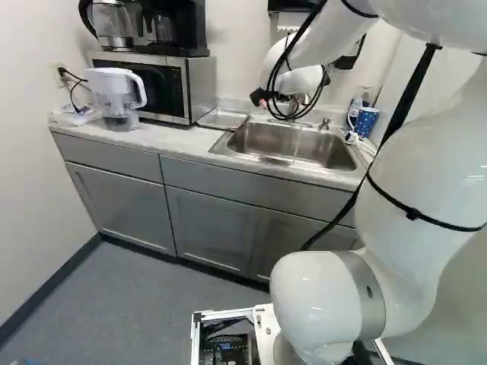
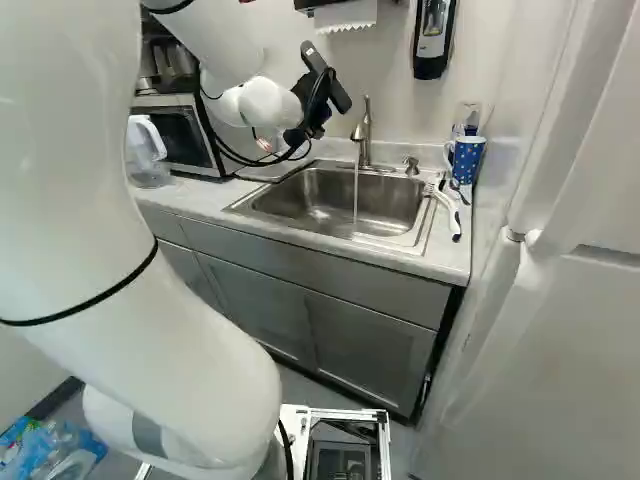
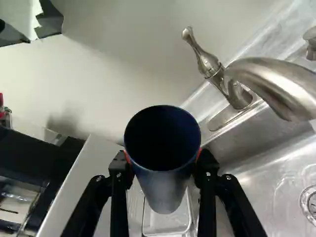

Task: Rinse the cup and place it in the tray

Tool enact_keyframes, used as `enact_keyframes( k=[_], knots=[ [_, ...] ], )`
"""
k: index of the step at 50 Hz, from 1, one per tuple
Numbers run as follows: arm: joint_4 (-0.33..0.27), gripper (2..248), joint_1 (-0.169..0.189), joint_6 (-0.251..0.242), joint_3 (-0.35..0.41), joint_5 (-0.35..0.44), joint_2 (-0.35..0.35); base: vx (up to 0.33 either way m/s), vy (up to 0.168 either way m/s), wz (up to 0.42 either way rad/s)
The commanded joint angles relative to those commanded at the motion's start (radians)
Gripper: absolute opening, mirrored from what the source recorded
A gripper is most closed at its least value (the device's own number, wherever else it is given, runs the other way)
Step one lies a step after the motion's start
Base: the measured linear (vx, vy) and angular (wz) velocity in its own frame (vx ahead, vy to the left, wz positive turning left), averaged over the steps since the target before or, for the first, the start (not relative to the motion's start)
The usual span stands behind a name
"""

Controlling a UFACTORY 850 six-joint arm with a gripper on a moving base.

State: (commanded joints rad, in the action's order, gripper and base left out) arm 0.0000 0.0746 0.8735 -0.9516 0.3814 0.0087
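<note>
Dark blue inside, the cup (image 3: 163, 185) is held between the orange pads of the gripper (image 2: 312, 112), one on each side, its mouth toward the wrist camera. Past it show the tray (image 1: 221, 119) beside the sink (image 2: 325, 205), then the tap (image 2: 363, 130) running a thin stream; on the wall, the dispenser (image 2: 431, 45) bears what looks like a label, too small to read.

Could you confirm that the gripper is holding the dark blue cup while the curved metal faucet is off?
Not quite: the curved metal faucet is running, its water stream visible in the right base view. The gripper does hold the dark blue cup.
</note>
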Motion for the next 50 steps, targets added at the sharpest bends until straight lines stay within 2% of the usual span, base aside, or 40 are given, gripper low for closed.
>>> enact_keyframes(
  k=[50],
  knots=[
    [0.000,126,0.000,-0.525,0.000,0.000,0.000,0.000,0.000,0.000]
  ],
)
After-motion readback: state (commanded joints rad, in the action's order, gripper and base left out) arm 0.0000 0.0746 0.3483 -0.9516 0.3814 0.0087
